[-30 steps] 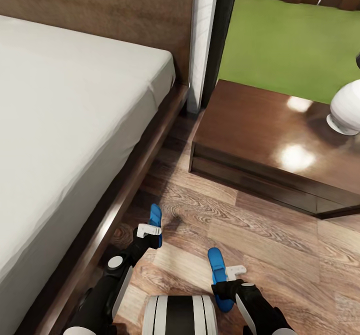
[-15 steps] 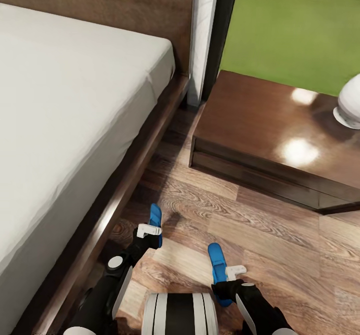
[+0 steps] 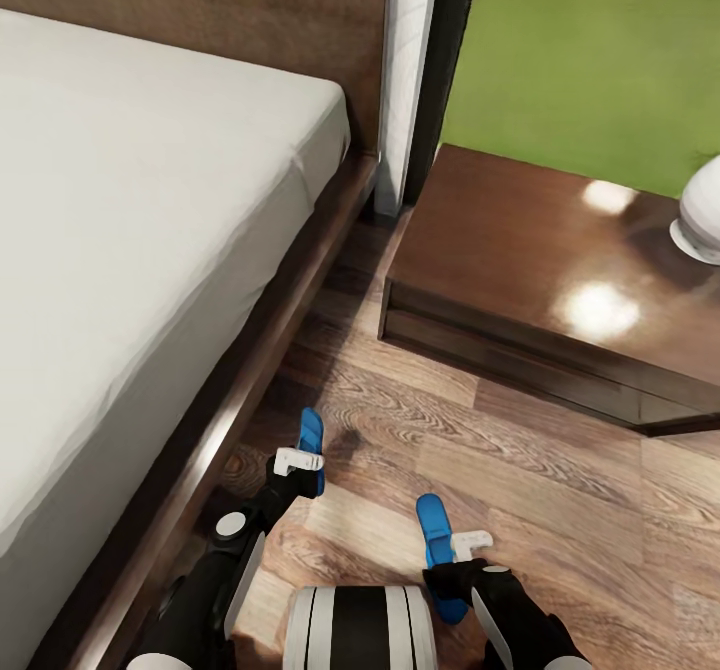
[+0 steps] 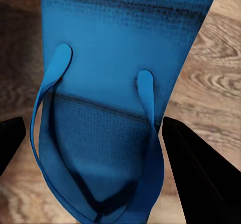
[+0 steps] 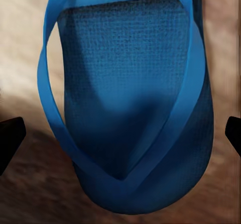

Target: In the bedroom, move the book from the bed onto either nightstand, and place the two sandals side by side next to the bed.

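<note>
Two bright blue sandals are down by the wood floor beside the bed (image 3: 150, 250), both with toes pointing away from the headboard. My left gripper (image 3: 298, 462) straddles the sandal nearer the bed frame (image 3: 311, 432); in the left wrist view its dark fingertips (image 4: 173, 133) stand on either side of that sandal (image 4: 105, 83). My right gripper (image 3: 470, 544) hangs over the other sandal (image 3: 432, 520); in the right wrist view its fingers (image 5: 12, 131) stand apart from that sandal's (image 5: 130, 108) sides with a small gap. The nightstand (image 3: 520, 250) stands ahead on the right. The book is out of view.
A white round lamp base (image 3: 700, 215) sits on the nightstand's far right. A dark-framed window (image 3: 440, 70) with green lawn behind it rises behind the nightstand. Open wood floor (image 3: 560, 490) lies in front of the nightstand. My base (image 3: 360, 630) is at the bottom.
The head camera has tipped a little, shifting the nightstand and window in the picture. Both arms and both sandals keep their places.
</note>
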Controlling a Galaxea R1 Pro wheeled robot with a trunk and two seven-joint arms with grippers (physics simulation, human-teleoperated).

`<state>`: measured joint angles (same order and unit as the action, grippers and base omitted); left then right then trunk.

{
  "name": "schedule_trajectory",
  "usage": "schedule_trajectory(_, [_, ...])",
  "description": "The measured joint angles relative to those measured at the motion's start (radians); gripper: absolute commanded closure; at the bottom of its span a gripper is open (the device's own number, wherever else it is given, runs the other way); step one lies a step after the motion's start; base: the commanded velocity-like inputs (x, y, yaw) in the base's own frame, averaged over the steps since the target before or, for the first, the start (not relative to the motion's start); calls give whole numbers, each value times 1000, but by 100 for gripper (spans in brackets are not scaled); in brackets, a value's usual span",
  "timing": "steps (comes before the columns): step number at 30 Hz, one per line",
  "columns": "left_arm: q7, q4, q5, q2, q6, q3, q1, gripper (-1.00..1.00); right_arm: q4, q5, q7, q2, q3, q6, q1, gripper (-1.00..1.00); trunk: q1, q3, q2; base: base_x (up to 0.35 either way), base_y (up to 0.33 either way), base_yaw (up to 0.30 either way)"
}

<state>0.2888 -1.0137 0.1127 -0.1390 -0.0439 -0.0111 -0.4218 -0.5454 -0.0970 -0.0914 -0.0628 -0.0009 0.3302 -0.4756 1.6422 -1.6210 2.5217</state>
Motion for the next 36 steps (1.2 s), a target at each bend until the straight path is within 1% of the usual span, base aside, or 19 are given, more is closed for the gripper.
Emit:
schedule_trajectory(25, [0,0,0,0,0,0,0,100,0,0,0,0,0,0,0,-100,0,0,0,2,0,0])
schedule_trajectory(28, [0,0,0,0,0,0,0,100,0,0,0,0,1,0,0,-100,2,-12,1,0,0,0])
schedule_trajectory(36, [0,0,0,0,0,0,0,100,0,0,0,0,1,0,0,-100,2,-12,1,0,0,0])
